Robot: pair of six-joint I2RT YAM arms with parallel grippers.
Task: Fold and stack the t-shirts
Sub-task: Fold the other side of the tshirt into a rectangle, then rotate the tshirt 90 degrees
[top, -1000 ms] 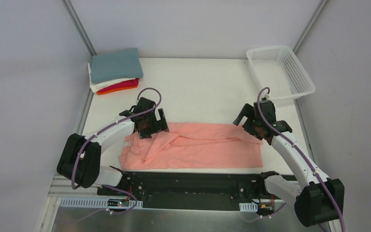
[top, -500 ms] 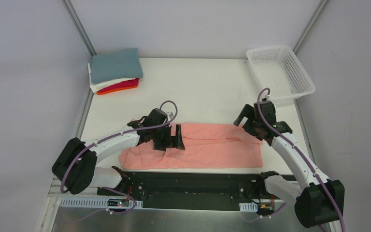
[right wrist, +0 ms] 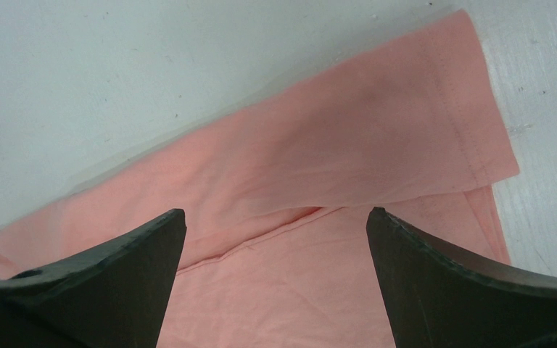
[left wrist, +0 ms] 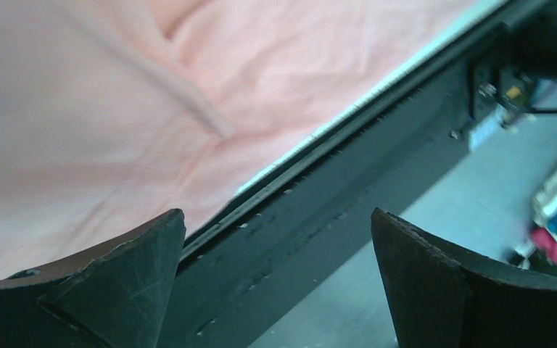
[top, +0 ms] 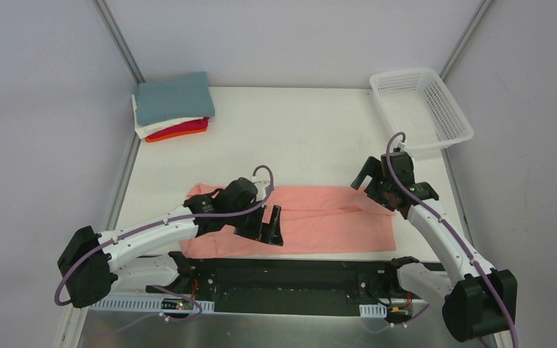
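Observation:
The salmon-pink t-shirt (top: pixel 333 221) lies folded into a long strip near the table's front edge; it also shows in the left wrist view (left wrist: pixel 80 130) and the right wrist view (right wrist: pixel 319 217). My left gripper (top: pixel 267 226) is open and empty over the shirt's middle, near its front edge. My right gripper (top: pixel 368 187) is open and empty over the shirt's far right corner, well above the cloth. A stack of folded shirts, grey-blue (top: pixel 172 96) on top of white, red and orange, sits at the back left.
A white lattice basket (top: pixel 421 109) stands at the back right corner. The black front rail (left wrist: pixel 348 196) runs just beyond the shirt's near edge. Bare white table (top: pixel 297 138) lies between the shirt and the stack.
My left gripper has swept right and toward the front across the shirt, from its left end to its middle. The cloth at the left end now lies flatter. The right gripper has stayed put.

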